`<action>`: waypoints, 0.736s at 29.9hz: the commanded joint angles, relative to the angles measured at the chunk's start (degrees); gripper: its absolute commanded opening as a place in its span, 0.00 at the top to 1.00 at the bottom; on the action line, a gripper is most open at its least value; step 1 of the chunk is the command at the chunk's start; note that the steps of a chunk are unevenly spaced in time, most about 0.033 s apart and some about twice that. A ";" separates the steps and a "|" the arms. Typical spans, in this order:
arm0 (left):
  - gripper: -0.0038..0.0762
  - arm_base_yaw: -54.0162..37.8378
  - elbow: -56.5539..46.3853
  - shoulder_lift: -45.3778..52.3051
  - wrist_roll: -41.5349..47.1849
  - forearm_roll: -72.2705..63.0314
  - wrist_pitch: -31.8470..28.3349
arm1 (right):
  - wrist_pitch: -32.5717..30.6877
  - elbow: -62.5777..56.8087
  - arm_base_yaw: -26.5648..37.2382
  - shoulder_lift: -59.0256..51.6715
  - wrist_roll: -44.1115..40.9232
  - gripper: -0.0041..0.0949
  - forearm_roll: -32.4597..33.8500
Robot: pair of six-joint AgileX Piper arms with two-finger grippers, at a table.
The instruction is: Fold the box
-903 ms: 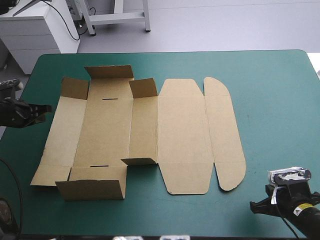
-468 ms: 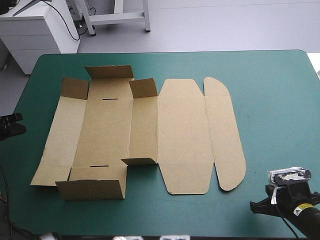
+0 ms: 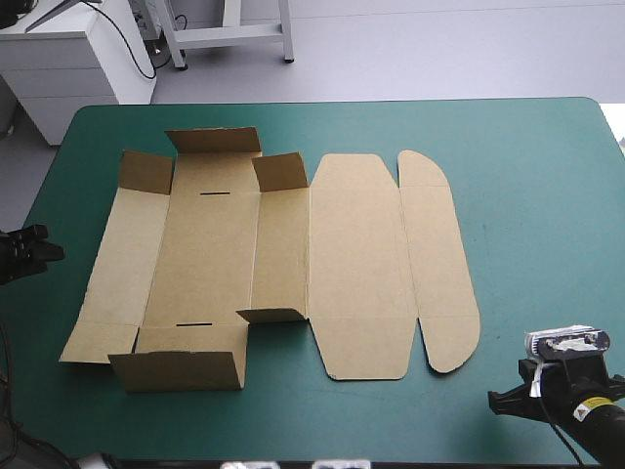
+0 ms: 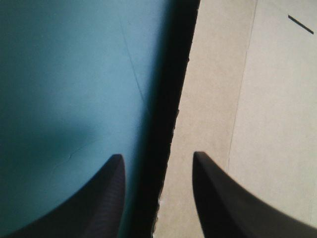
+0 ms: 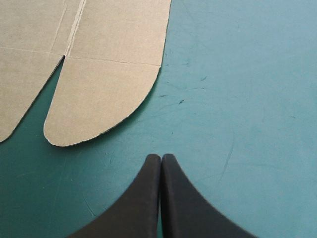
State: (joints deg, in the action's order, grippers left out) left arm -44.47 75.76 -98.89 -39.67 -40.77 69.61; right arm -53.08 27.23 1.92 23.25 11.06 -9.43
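The teal-green surface (image 3: 527, 176) carries the box (image 3: 352, 264), a brown cut sheet lying left of centre. Most of it is flat (the lid panel and the rounded flap (image 5: 99, 104) on its right side lie fully down). Around the base panel several flaps stand up: a far flap (image 3: 213, 140), a near flap (image 3: 176, 369) and small corner tabs. A thin slot (image 4: 300, 24) shows in the base.

The left pincer (image 4: 157, 154) is at the surface's left edge, about half open. It straddles the box's left edge, one black finger over bare cover and the other over board. The right pincer (image 5: 161, 156) is near the front right corner, over bare cover. Its fingers are pressed together and pinch nothing, with the rounded flap just ahead and apart from them.
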 commanded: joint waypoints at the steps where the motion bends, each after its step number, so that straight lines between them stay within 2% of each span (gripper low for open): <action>1: 0.46 0.23 1.08 0.95 0.35 -3.05 4.52 | 3.55 1.40 -0.09 0.31 0.01 0.98 -0.46; 8: 0.46 3.15 -3.27 -0.42 -5.48 -3.40 4.52 | 3.55 1.40 -0.09 0.31 -0.15 0.98 -0.46; 22: 0.47 8.15 -8.33 -3.59 -4.73 -3.90 4.52 | 3.32 1.40 -0.09 0.31 -1.43 0.98 -0.46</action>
State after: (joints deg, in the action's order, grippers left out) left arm -37.26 67.56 -104.76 -44.75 -40.97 68.51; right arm -52.73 27.23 1.92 23.25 9.55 -9.43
